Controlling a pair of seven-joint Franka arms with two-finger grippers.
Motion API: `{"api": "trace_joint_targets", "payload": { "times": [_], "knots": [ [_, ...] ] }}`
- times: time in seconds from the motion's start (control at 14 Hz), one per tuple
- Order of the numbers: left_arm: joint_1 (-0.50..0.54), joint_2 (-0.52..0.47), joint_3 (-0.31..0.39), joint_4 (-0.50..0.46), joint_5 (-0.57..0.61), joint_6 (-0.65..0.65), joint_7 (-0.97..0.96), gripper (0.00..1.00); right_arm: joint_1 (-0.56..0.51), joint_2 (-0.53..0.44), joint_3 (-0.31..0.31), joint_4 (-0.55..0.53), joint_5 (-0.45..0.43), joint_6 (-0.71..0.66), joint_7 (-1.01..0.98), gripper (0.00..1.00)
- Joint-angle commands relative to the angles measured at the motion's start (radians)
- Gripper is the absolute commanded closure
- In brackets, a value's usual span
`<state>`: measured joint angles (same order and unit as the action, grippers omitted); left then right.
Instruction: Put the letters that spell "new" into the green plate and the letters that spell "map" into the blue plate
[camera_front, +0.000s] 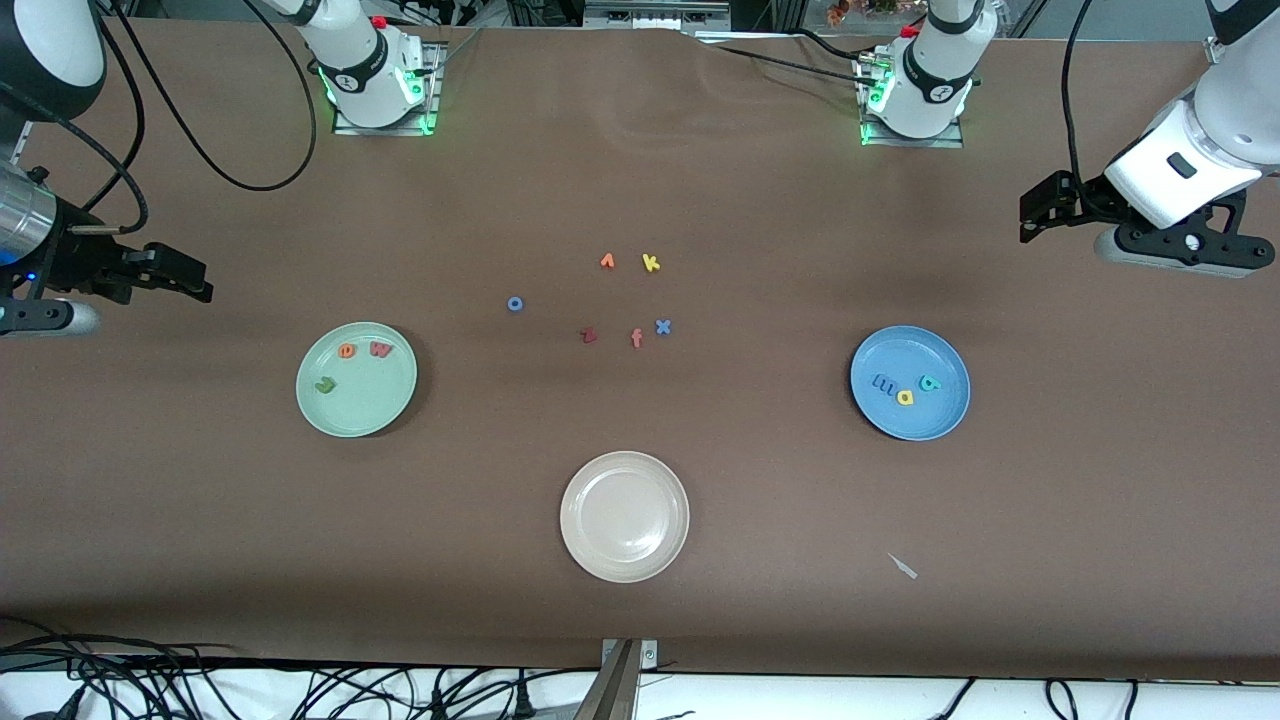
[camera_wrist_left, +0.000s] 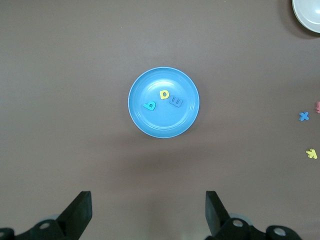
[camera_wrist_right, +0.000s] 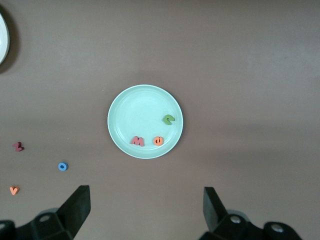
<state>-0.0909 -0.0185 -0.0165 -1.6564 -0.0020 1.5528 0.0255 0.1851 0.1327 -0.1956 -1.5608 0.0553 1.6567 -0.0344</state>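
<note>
The green plate (camera_front: 370, 405) holds an olive n (camera_front: 325, 384), an orange e (camera_front: 347, 350) and a pinkish-red w (camera_front: 381, 348). On the blue plate (camera_front: 925, 415) lie a blue m (camera_front: 885, 382), a yellow a (camera_front: 905, 397) and a teal p (camera_front: 930, 382). My left gripper (camera_front: 1030, 215) hangs open and empty over the table's left-arm end, looking down on the blue plate (camera_wrist_left: 163, 125). My right gripper (camera_front: 195, 278) hangs open and empty over the right-arm end, with the green plate (camera_wrist_right: 140, 110) under its camera. Neither gripper touches anything.
A beige plate (camera_front: 625, 516) sits nearer the front camera, mid-table. Loose letters lie between the two plates: blue o (camera_front: 515, 304), dark red z (camera_front: 588, 335), blue x (camera_front: 663, 326), yellow k (camera_front: 651, 262) and an orange and a pink one. A small pale scrap (camera_front: 903, 566) lies nearer the camera than the blue plate.
</note>
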Motion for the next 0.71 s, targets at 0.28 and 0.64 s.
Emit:
{"api": "trace_joint_targets", "payload": {
  "times": [0.28, 0.64],
  "knots": [
    [-0.004, 0.012, 0.001, 0.032, -0.013, -0.023, -0.009, 0.00, 0.004, -0.031, 0.008, 0.001, -0.002, -0.014, 0.005, 0.00],
    [-0.004, 0.012, 0.001, 0.032, -0.012, -0.023, -0.007, 0.00, 0.004, -0.070, 0.013, -0.053, -0.002, 0.017, 0.005, 0.00]
  ]
}}
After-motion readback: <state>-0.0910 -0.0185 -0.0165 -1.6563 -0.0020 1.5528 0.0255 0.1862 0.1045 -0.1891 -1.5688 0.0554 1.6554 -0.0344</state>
